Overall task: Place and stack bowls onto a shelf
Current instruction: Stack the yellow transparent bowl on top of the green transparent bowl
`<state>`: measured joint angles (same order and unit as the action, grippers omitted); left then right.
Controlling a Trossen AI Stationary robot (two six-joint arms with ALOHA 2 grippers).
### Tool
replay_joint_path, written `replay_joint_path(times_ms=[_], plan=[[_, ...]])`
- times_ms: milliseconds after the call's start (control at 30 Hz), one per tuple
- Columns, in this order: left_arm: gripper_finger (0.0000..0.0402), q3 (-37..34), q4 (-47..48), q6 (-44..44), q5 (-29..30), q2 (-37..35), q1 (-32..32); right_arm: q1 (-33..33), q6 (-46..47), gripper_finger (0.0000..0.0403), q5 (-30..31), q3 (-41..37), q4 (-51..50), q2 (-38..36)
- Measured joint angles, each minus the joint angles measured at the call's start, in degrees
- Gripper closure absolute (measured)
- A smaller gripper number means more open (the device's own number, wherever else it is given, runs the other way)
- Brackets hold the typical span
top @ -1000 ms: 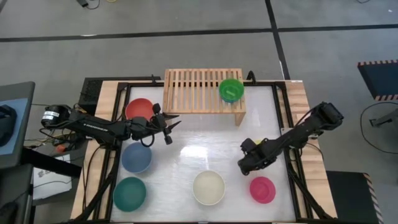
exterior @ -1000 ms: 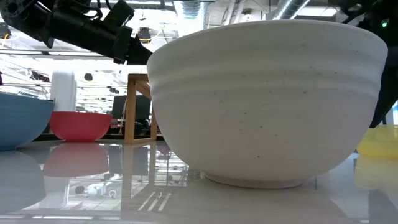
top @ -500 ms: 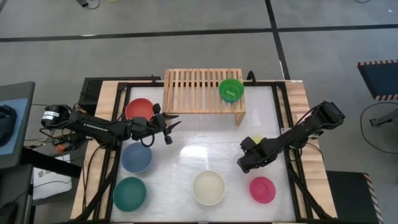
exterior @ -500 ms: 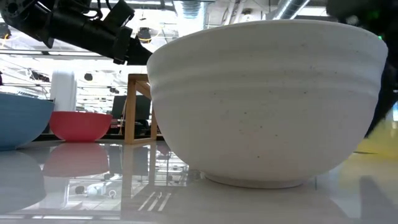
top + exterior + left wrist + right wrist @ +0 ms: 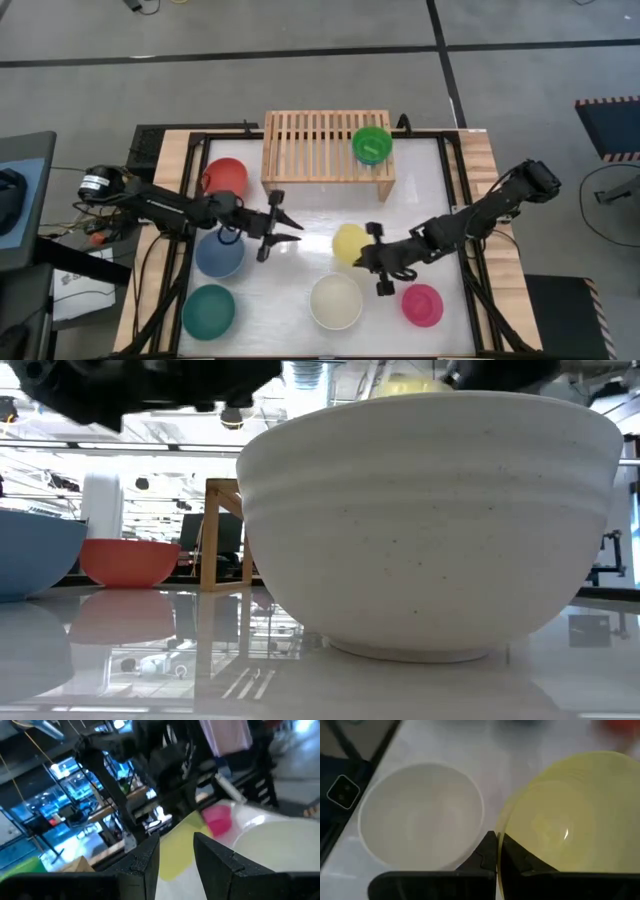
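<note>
Both arms moved centreward: right claw (image 5: 372, 258) clamps yellow bowl (image 5: 350, 243), left claw (image 5: 283, 226) open.

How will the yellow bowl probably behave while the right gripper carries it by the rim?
The yellow bowl looks like thin plain plastic, so it is probably light and stiff. The right gripper pinches only one edge of its rim, so it may tilt or swing. Its smooth surface could slip between the fingers.
</note>
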<state>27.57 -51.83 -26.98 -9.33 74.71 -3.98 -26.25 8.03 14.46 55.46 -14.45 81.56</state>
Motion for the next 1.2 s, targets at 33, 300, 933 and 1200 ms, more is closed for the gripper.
replay_joint_path(times_ms=[33, 300, 933, 1200], plan=[[0.0292, 1.9, 2.7, -0.9, 0.6, 1.0, -0.2, 0.3, -2.9, 0.038, -0.5, 0.0, 1.2, 0.1], [0.0292, 21.2, 36.0, -8.0, 0.8, 9.0, -0.2, 3.5, -10.6, 0.0379, -3.9, 0.0, -0.6, 0.2], [0.0247, 45.9, 63.2, -21.1, -4.2, 23.7, -0.2, 3.6, -24.4, 0.0377, -5.8, -0.1, -5.0, 0.2], [0.0342, 49.8, 70.5, -23.2, -3.3, 25.7, -0.2, 3.8, -24.6, 0.0376, -5.6, -0.1, -6.4, 0.2]])
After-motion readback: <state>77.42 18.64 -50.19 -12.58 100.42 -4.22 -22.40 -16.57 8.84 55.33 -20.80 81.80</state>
